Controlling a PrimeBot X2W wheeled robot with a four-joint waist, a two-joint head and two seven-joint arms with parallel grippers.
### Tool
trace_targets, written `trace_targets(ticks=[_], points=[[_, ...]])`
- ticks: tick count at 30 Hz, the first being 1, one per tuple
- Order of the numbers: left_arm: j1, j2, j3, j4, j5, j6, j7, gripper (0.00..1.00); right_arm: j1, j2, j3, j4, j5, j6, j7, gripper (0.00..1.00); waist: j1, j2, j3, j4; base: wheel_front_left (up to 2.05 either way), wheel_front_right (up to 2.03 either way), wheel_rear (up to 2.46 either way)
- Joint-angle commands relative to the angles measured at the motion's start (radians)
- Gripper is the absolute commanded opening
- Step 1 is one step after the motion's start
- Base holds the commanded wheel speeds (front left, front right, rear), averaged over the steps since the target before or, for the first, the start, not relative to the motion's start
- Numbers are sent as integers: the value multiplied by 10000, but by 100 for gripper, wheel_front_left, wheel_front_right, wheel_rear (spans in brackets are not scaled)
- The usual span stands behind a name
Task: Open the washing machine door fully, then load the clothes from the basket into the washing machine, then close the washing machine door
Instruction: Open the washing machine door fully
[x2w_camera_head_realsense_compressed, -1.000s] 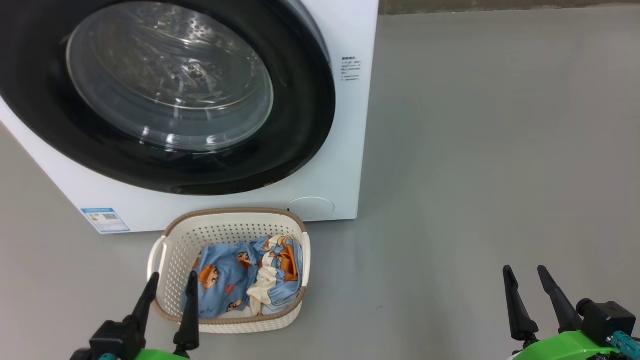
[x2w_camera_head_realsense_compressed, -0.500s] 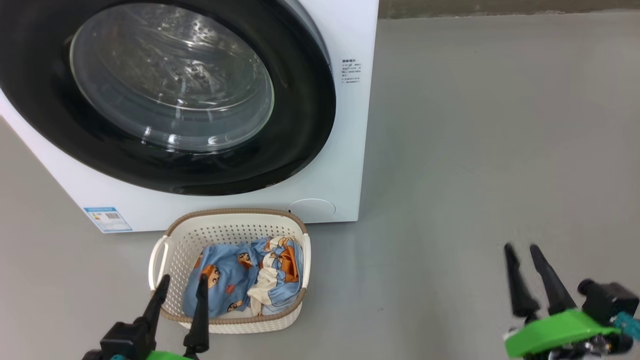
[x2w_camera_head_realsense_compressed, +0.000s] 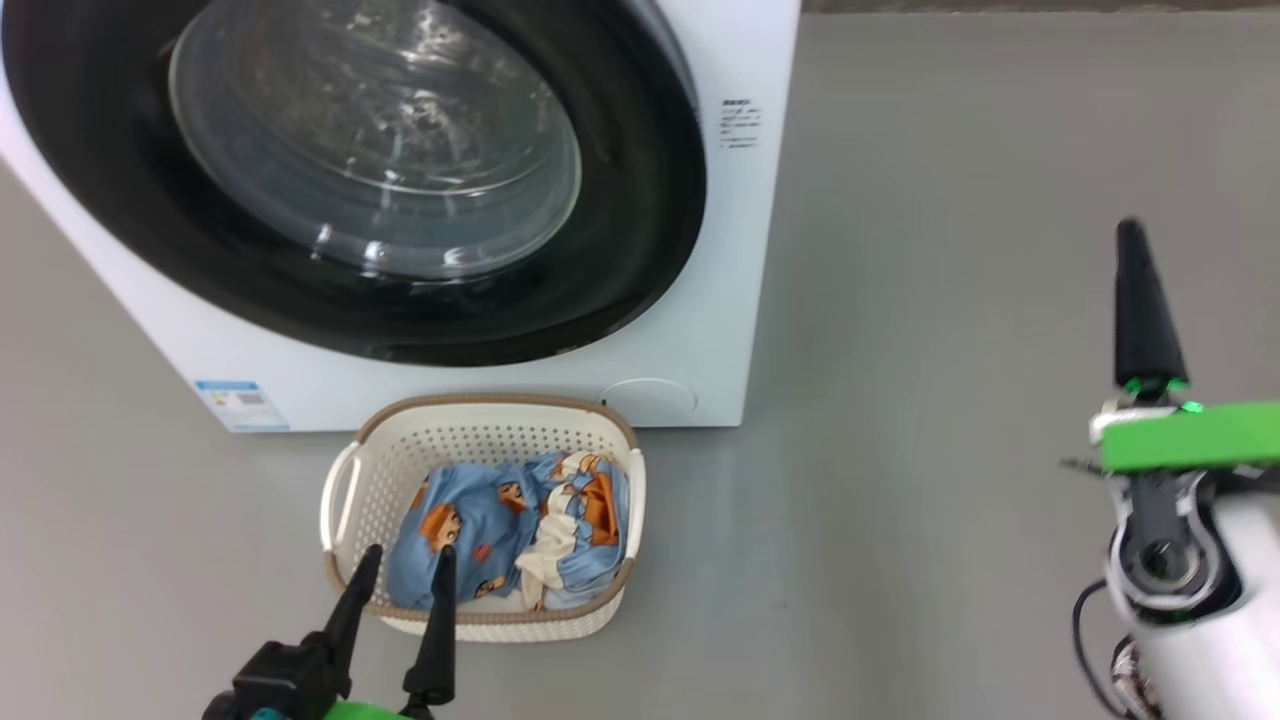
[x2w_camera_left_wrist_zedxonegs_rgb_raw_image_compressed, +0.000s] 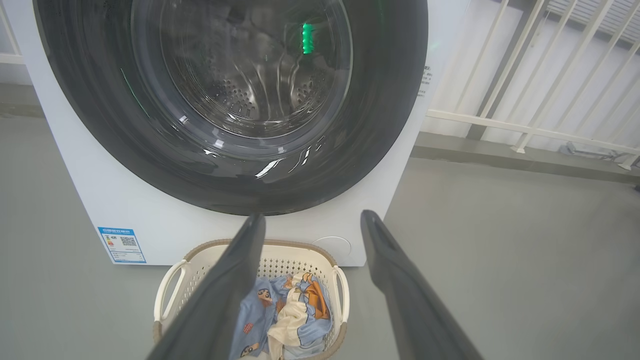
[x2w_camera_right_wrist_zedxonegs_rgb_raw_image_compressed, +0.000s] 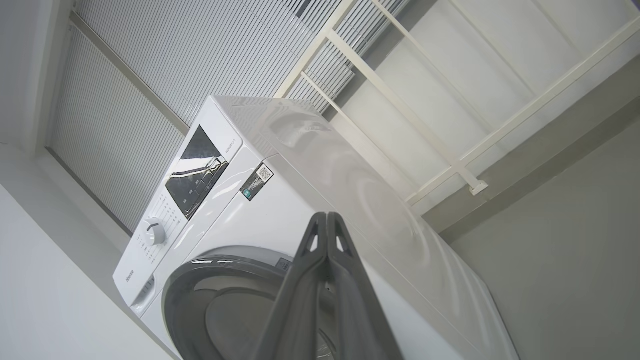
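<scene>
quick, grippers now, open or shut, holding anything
Left gripper: open, holding nothing.
Right gripper: shut, fingers pressed together, holding nothing.

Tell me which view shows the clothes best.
The head view: the clothes lie nearly unobstructed in the basket. The left wrist view has them partly behind the left gripper. The right wrist view faces the washing machine, high up.

Probably a home laundry balcony: washing machine, grey floor, white railing, slatted blinds.
</scene>
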Motion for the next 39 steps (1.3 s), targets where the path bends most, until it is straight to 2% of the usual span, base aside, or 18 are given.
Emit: trace_targets(ticks=[1, 8, 15, 26, 34, 39], points=[[-303, 110, 185, -341, -114, 100, -107, 100, -468, -255, 291, -319, 794, 2, -78, 0, 0, -1, 184, 218, 0, 0, 0], [-592, 110, -265, -554, -391, 331, -107, 100, -1719, -1495, 959, -202, 4182, 2, 225, 0, 0, -1, 736, 684, 0, 0, 0], [-1021, 110, -785, -947, -646, 568, -107, 100, -2990, -2323, 897, -127, 6144, 2, 1928, 0, 0, -1, 1465, 1114, 0, 0, 0], [-1647, 110, -1759, -1688, -1072, 1027, -107, 100, -4822, -2974, 837, 748, 6825, 2, 5892, 0, 0, -1, 2689, 1944, 0, 0, 0], [-1935, 110, -2226, -2067, -1286, 1303, -107, 100, -5945, -3077, 598, 1238, 6831, 2, 7433, 0, 0, -1, 3481, 2322, 0, 0, 0], [-2102, 110, -2479, -2219, -1377, 1390, -107, 100, -6408, -3118, 525, 1455, 6784, 2, 8017, 0, 0, -1, 3862, 2515, 0, 0, 0]])
